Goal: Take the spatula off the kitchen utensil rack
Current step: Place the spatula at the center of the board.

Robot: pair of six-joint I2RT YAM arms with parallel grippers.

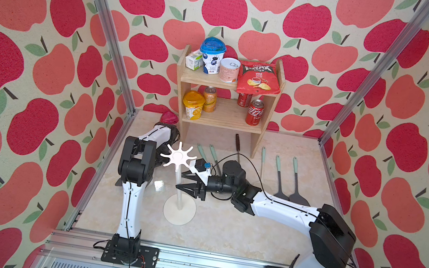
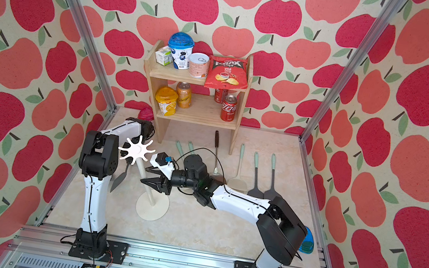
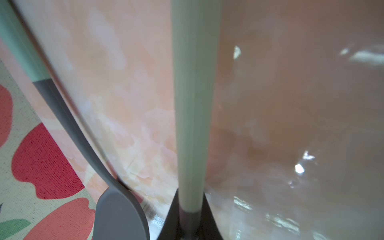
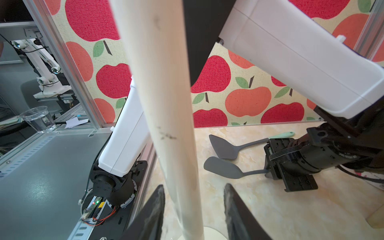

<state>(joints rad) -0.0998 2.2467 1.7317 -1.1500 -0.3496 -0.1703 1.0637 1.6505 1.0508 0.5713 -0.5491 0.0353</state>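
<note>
The left arm [image 1: 128, 205] is standing upright from its base at the front left of the table [image 1: 221, 229], elbow bent sharply, forearm reaching toward the back. Its wrist is folding down out of sight in both top views. Seen from the right wrist, the left end effector [image 4: 269, 166] is hanging low above the table, clamped tight at the join of neck and handle of the grey-bladed spatula with a pale green handle [image 4: 222, 167]. The left wrist view is showing that handle [image 3: 193, 104] running straight out between the dark fingers [image 3: 172, 220]. So the spatula is off the hooks, held level to the left of the white kitchen utensil rack with round base, thin pole and star-shaped crown [image 1: 179, 157], blade toward the front.

A second grey spatula with a mint handle [image 4: 224, 146] is sitting just beside it, nearer the left wall. I cannot tell whether it is resting on the table.

The right arm [image 1: 282, 212] is stretching low and leftward across the table from the front right, wrist level. The right end effector [image 1: 179, 179] is standing partly open, its 2 fingers [image 4: 234, 207] straddling the rack's pole [image 4: 166, 104] in its upper half. A clear gap is showing on 1 side, so it is gripping nothing.

6 long-handled utensils [image 1: 296, 182] are lying on the table behind that arm.
</note>
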